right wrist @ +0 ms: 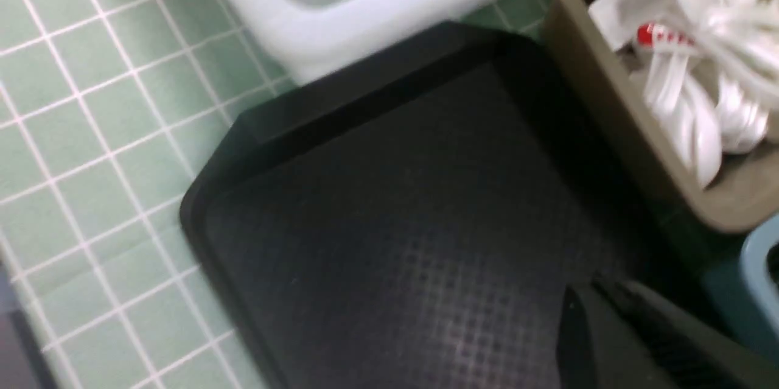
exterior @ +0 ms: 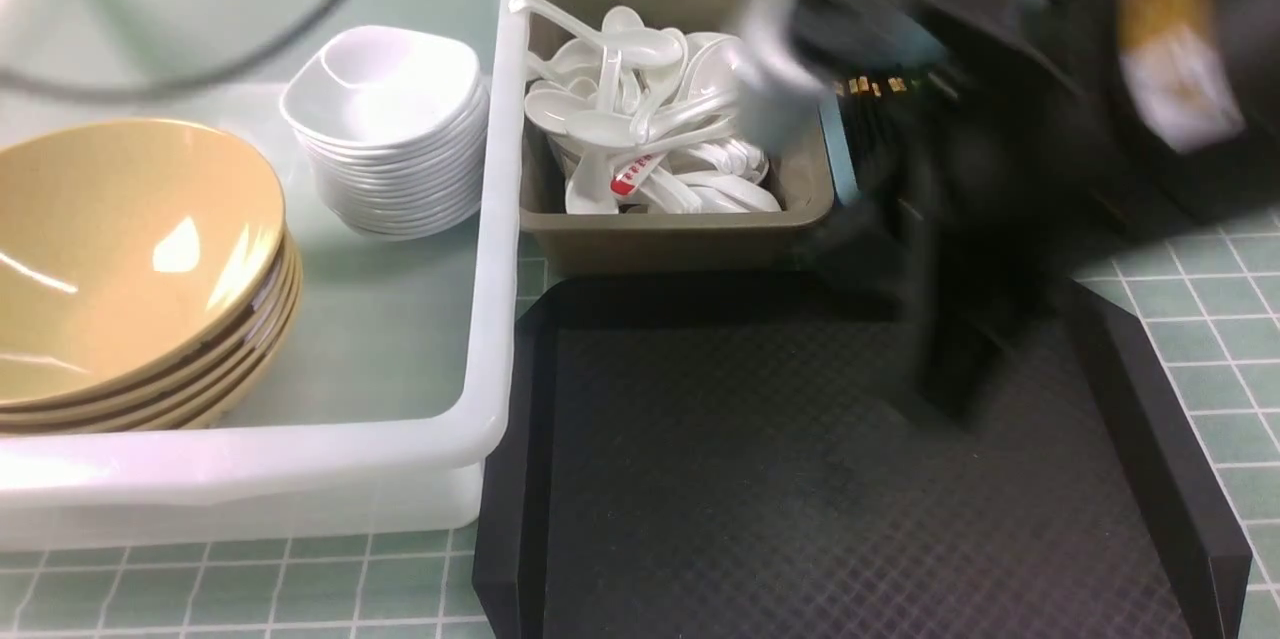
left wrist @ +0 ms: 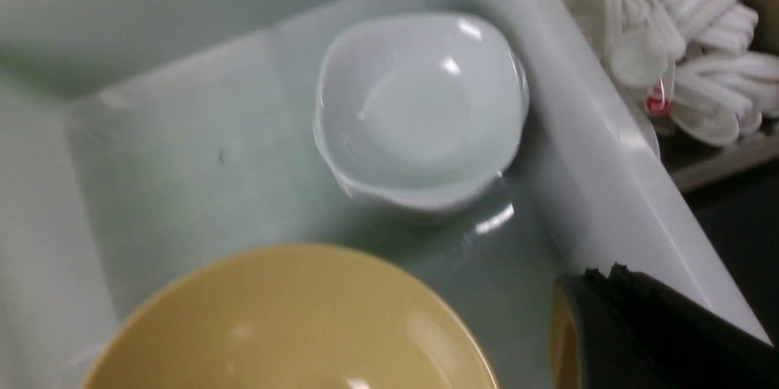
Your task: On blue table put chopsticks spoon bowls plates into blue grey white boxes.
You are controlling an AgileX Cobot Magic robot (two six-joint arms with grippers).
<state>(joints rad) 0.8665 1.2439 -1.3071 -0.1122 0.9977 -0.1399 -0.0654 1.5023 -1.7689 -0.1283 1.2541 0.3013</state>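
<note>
L gripper (left wrist: 599, 279) & R gripper (right wrist: 593, 304) are closed, nothing held; spoons (exterior: 640, 119) could be knocked from grey box (exterior: 680, 229) by blurry R arm (exterior: 960, 219).

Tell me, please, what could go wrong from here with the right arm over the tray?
The right arm is blurred close to the grey box; it might clip its corner. The spoons are heaped above that rim, so a knock could spill some. The yellow bowls sit tilted in the white box and might slide.

Close downward views, spoons (exterior: 640, 119) in all
</note>
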